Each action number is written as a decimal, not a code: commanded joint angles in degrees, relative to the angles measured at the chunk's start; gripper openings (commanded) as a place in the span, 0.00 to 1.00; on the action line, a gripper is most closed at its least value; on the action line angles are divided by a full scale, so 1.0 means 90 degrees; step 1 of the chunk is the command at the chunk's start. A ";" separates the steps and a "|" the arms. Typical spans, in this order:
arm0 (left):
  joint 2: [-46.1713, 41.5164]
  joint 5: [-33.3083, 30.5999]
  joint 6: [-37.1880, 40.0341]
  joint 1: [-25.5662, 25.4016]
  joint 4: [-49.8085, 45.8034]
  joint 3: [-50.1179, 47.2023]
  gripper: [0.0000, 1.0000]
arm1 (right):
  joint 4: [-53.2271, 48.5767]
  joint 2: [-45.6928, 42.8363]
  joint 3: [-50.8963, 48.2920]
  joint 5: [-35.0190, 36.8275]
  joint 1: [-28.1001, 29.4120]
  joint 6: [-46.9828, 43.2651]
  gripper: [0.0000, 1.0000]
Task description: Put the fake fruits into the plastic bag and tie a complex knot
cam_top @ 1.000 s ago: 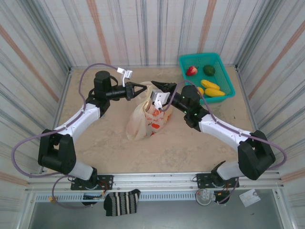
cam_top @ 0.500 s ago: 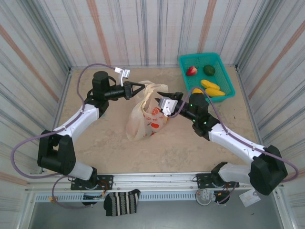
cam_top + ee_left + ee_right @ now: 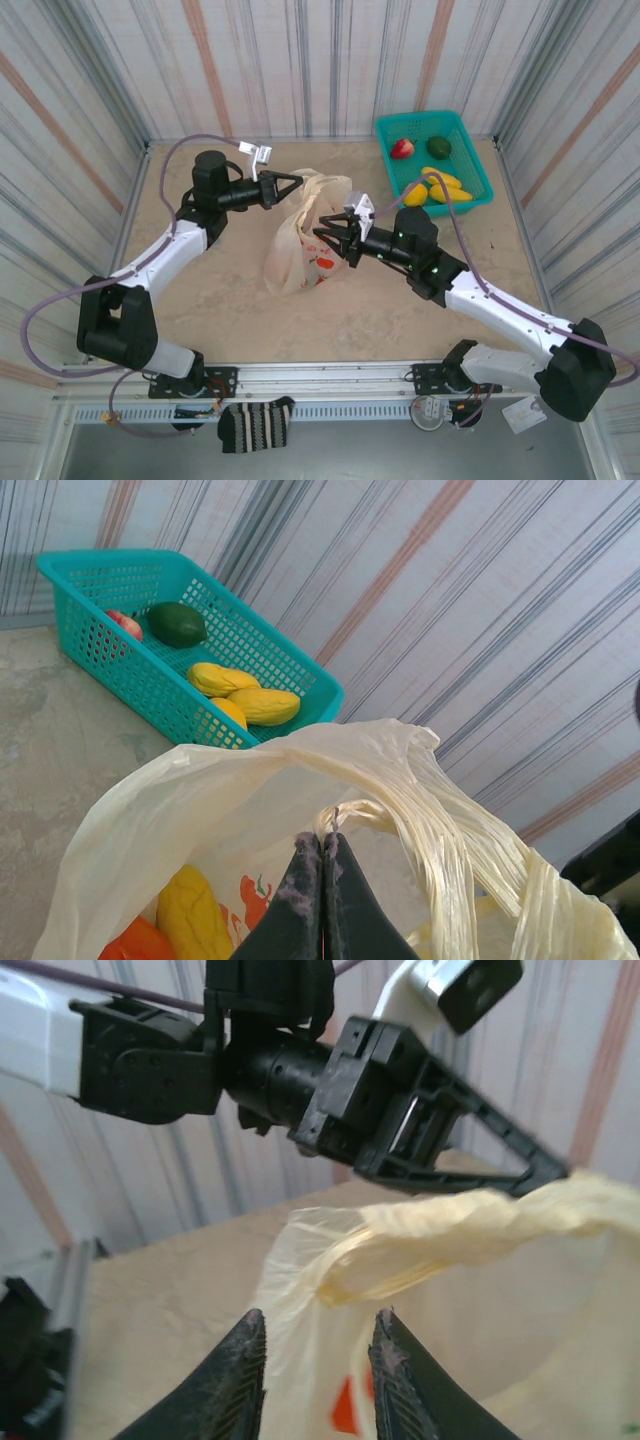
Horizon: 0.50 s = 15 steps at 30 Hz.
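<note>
**Overhead view.** We see the plastic bag point(image 3: 300, 255) standing near the middle of the table point(image 3: 220, 310), between the two arms. The left gripper point(image 3: 300, 182) reaches in at the bag's far top edge. In the left wrist view its fingers point(image 3: 300, 900) are pressed flat together with no gap, pinching a twisted handle point(image 3: 440, 815) of the bag at their tips. Below that pinch, inside the bag, we make out a yellow fruit point(image 3: 195, 915) and an orange fruit point(image 3: 140, 945).

The right gripper point(image 3: 332, 232) lies at the bag's right side with its jaws spread. In the right wrist view its fingers point(image 3: 245, 1370) stand parted with nothing clamped, and a rolled loop of bag film point(image 3: 430, 1235) hangs just beyond the tips.

At the far right corner sits the teal basket point(image 3: 420, 116) — well apart from the bag — holding a red fruit point(image 3: 402, 149), a green fruit point(image 3: 438, 147) and yellow fruits point(image 3: 445, 187).
</note>
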 commanded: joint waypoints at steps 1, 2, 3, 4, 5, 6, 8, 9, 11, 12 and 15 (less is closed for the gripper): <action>-0.0265 -0.0093 0.0032 -0.0090 0.0224 -0.0122 0.00 | 0.0802 0.0242 -0.0196 -0.0107 0.0100 0.1401 0.38; -0.0277 -0.0103 0.0062 -0.0116 0.0213 -0.0125 0.00 | 0.0855 0.0310 -0.0148 -0.0114 0.0133 0.1438 0.40; -0.0287 -0.0113 0.0097 -0.0138 0.0183 -0.0133 0.00 | 0.0898 0.0373 -0.0136 -0.0095 0.0177 0.1450 0.42; -0.0305 -0.0132 0.0138 -0.0163 0.0134 -0.0131 0.00 | 0.0970 0.0415 -0.0125 -0.0062 0.0220 0.1460 0.42; -0.0321 -0.0151 0.0179 -0.0175 0.0096 -0.0126 0.00 | 0.1040 0.0460 -0.0108 -0.0028 0.0247 0.1486 0.43; -0.0335 -0.0188 0.0208 -0.0192 0.0073 -0.0126 0.00 | 0.1096 0.0495 -0.0099 -0.0010 0.0255 0.1516 0.43; -0.0355 -0.0230 0.0247 -0.0221 0.0030 -0.0133 0.00 | 0.1152 0.0579 -0.0054 -0.0012 0.0273 0.1569 0.43; -0.0364 -0.0221 0.0249 -0.0218 0.0026 -0.0132 0.00 | 0.1175 0.0636 -0.0014 -0.0036 0.0285 0.1596 0.43; -0.0374 -0.0231 0.0250 -0.0217 0.0019 -0.0121 0.00 | 0.1227 0.0719 0.0027 -0.0053 0.0316 0.1614 0.42; -0.0380 -0.0231 0.0259 -0.0217 0.0022 -0.0122 0.00 | 0.1275 0.0743 0.0026 -0.0020 0.0341 0.1616 0.42; -0.0394 -0.0232 0.0261 -0.0226 0.0007 -0.0130 0.00 | 0.1429 0.0843 0.0050 0.0064 0.0361 0.1626 0.40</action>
